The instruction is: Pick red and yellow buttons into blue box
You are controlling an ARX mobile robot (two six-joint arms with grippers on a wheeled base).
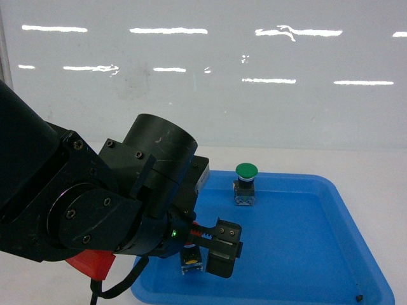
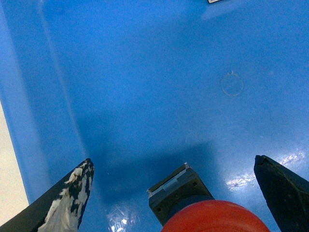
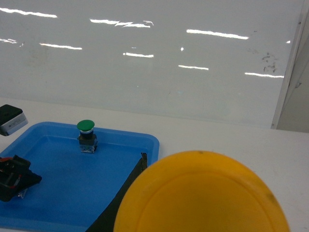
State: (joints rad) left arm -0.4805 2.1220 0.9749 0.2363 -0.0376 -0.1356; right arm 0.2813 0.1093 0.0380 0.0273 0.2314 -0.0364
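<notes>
My left hand (image 2: 183, 193) spread apart around the red button (image 2: 203, 212) low in frame, my right hand (image 3: 145, 203) clamped on the yellow button (image 3: 203, 193), shallow blue tray (image 1: 356, 210) beneath.

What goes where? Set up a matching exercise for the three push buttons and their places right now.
Things:
1. red button
2. yellow button
3. green button

Places:
A. standing upright on the far part of the shallow blue tray, with no gripper near it
B. filling the foreground of the right wrist view, cap toward the camera
C. on the tray floor between the open fingers of the left gripper, neither finger touching it

Pairs: 1-C, 2-B, 3-A
</notes>
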